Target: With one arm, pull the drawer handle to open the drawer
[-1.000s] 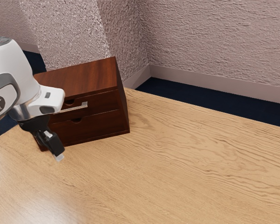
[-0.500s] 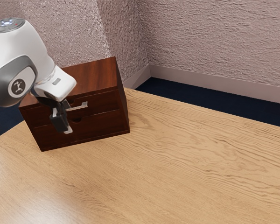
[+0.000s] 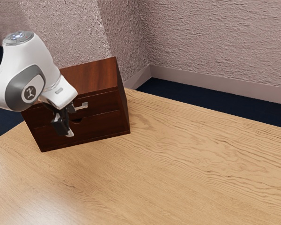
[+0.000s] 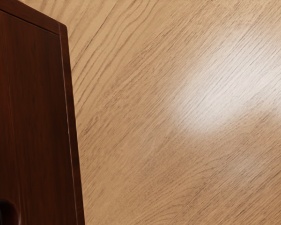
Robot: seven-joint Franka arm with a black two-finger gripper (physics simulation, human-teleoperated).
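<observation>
Legible text: none. No letters, nos. or brand names readable in ext. or wrist view.

One sign only: small white emblem (image 3: 30, 93), figure-like, on the grey round joint cap of the arm (image 3: 25, 61). It's a symbol, no wording with it; too small to make out finer detail.

Cabinet (image 3: 91, 77): plain dark wood, no label or no. on top, side or fronts. Table (image 3: 178, 164): bare wood grain, no markings.
</observation>
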